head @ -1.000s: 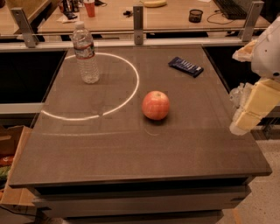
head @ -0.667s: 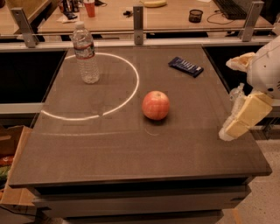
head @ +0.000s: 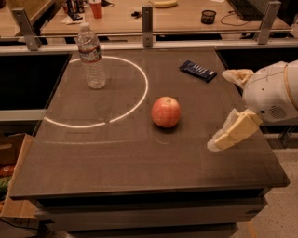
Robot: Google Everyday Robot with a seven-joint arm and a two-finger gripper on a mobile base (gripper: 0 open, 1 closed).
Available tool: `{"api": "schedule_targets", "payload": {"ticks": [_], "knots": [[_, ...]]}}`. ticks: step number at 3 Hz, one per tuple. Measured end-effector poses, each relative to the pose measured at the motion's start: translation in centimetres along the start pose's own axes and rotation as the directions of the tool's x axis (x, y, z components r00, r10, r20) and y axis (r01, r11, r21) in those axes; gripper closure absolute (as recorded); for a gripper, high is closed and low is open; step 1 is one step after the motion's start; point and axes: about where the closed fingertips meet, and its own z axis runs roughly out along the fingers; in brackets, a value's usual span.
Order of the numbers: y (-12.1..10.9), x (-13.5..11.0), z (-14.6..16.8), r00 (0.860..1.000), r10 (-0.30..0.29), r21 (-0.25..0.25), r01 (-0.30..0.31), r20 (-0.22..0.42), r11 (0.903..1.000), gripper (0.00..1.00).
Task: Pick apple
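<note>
The one camera looks steeply down from above the table's (head: 139,162) near edge toward its far edge, near enough that the top fills the view. The gripper (head: 219,109), fingers spread, hangs over the right edge.

- One apple (head: 165,112), red-pink, on the worktop (head: 116,158).
- One clear water bottle (head: 91,56), standing upright.
- One dark flat packet (head: 198,71) with pale print.
- One worktop, dark, which carries these three things.
- One pale ring (head: 142,94) marked on the worktop.
- One claw (head: 219,110), over the right edge of the worktop and well apart from the apple; it has two fingers (head: 235,131), spread wide.
- Three metal posts (head: 147,25) along the rail behind the worktop.
- One red cup (head: 96,8) and one small dark pot (head: 208,16) on the far desk.
</note>
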Motion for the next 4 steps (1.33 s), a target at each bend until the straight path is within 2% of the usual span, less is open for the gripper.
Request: {"api": "schedule_targets", "payload": {"ticks": [1, 3, 4], "knots": [[-0.87, 0.05, 2.18, 0.995, 0.084, -0.006, -0.083, 0.051, 0.9965, 0.00], [-0.84, -0.17, 2.24, 0.995, 0.088, 0.006, -0.089, 0.045, 0.9960, 0.00], [-0.89, -0.28, 2.54, 0.992, 0.124, 0.030, -0.125, 0.020, 0.9917, 0.00]]}}
